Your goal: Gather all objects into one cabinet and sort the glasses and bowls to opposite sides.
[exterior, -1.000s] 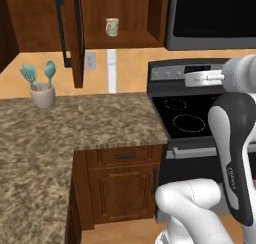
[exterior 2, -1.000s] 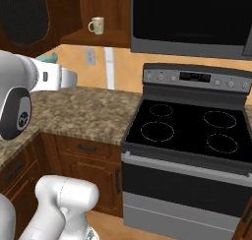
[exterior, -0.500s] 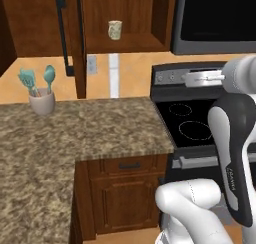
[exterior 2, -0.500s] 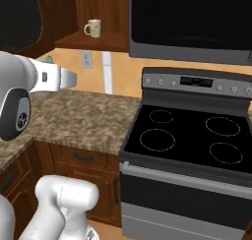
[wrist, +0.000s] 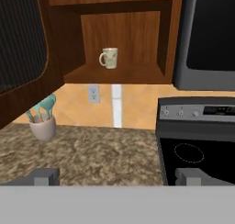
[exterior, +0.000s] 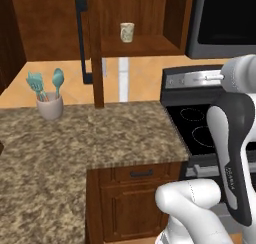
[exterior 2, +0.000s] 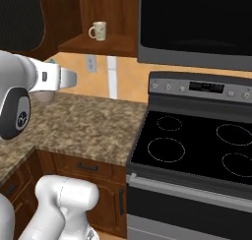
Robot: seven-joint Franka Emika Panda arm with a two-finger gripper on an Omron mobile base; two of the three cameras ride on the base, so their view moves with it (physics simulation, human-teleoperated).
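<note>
Beige speckled cup [wrist: 109, 58] with a small handle stands upright, alone, on the floor of the dark wooden open-fronted cabinet [wrist: 120, 74], just left of its middle in the hand view. My tool [wrist: 118, 176] is released, its two tips spread wide with nothing between them, hanging above the granite worktop [wrist: 92, 154] and well short of the cup. Down on the worktop, at the left by the wall, sits a pale utensil holder [wrist: 43, 128] with teal utensils [wrist: 41, 108]. A black stove [exterior 2: 197, 145] adjoins the worktop on the right, under a dark microwave [exterior 2: 197, 25].
</note>
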